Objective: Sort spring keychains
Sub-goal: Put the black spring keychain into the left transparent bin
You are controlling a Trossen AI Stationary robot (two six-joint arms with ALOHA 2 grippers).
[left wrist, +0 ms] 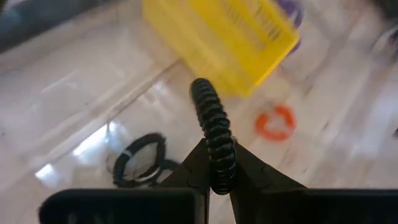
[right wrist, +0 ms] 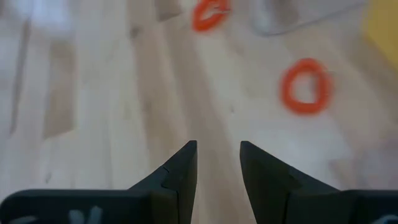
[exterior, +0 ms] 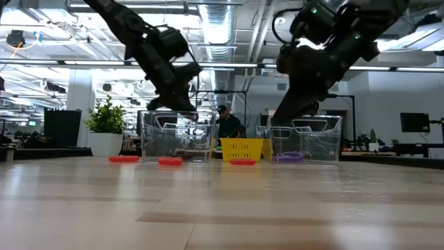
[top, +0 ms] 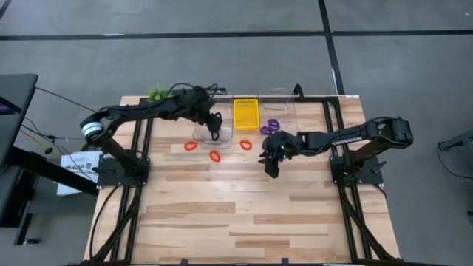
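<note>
We see left gripper [left wrist: 214, 180] pinching black keychain [left wrist: 213, 134] over clear bin [top: 201, 131] | right gripper [right wrist: 217, 163] slightly parted, empty, above table [top: 244, 214] | red keychains [top: 214, 156] on wood

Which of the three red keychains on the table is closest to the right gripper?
The red keychain just below the yellow tray. It lies nearest the right gripper; the other two lie farther left.

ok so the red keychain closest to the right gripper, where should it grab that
Probably from straight above, pinching one side of the coil. The red keychain lies flat on the table as an open ring, so one finger could drop inside the loop and one outside. The right gripper hangs open nearby. Its far side sits close to the yellow tray, so the near arc looks freer.
</note>
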